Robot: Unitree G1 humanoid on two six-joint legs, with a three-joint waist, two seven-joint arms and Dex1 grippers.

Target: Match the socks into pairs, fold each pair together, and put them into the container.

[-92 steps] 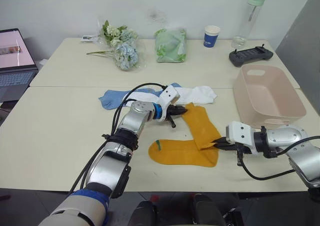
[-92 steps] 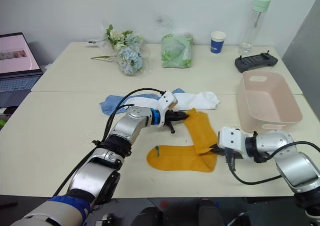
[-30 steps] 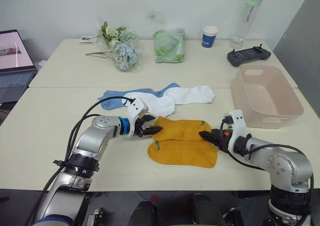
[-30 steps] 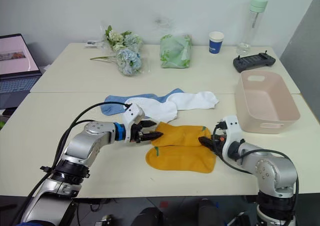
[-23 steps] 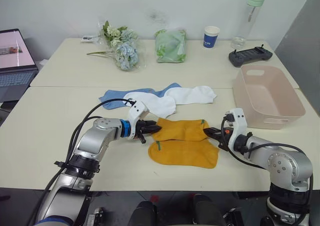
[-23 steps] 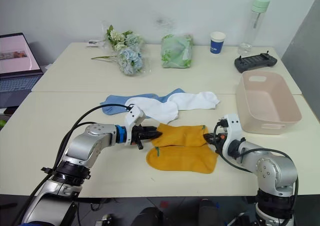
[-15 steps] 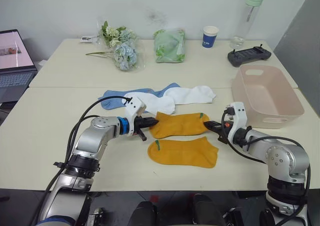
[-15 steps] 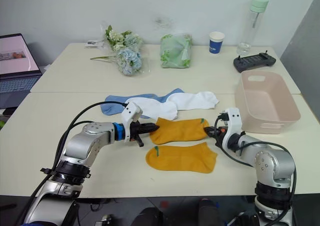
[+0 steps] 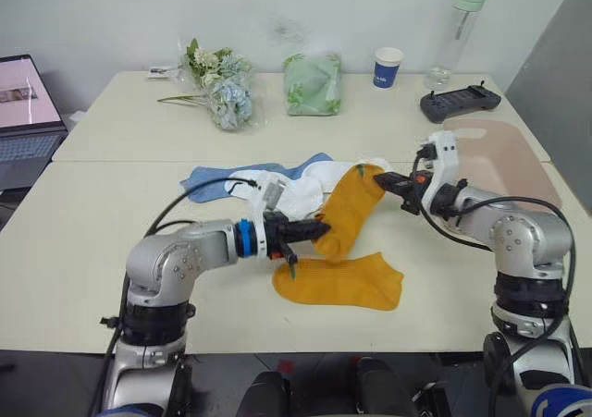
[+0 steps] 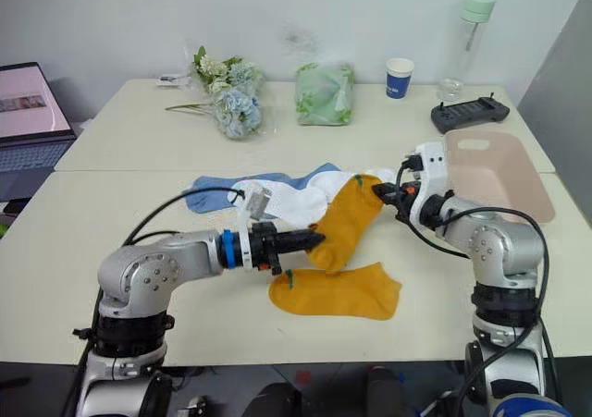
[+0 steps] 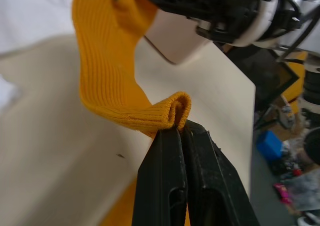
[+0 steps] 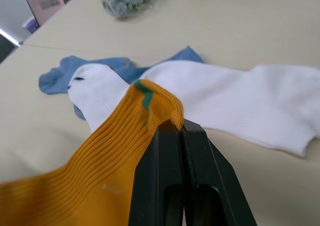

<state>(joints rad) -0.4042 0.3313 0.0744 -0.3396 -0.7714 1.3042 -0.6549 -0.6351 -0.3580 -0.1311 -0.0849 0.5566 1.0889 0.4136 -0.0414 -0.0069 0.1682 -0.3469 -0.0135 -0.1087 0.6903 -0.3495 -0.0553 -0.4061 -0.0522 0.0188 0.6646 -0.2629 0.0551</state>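
One mustard-yellow sock (image 9: 347, 209) hangs slanted above the table, stretched between both grippers. My left gripper (image 9: 314, 227) is shut on its lower end (image 11: 170, 110). My right gripper (image 9: 381, 179) is shut on its upper end, by the small green mark (image 12: 145, 96). A second mustard-yellow sock (image 9: 339, 283) lies flat on the table below. Two white socks (image 9: 301, 184) and a light blue sock (image 9: 211, 180) lie overlapping behind them. The pale pink container (image 9: 504, 158) sits at the right, behind my right arm.
Along the far side of the table are a flower bunch (image 9: 222, 89), a green bundle in clear plastic (image 9: 313, 82), a paper cup (image 9: 388, 66), a clear bottle (image 9: 460, 29) and a black controller (image 9: 462, 103). A laptop (image 9: 28, 112) stands at the far left.
Both grippers have lifted the held yellow sock off the table. The right gripper rose and moved back; the left gripper moved toward me, so the sock now hangs slanted.
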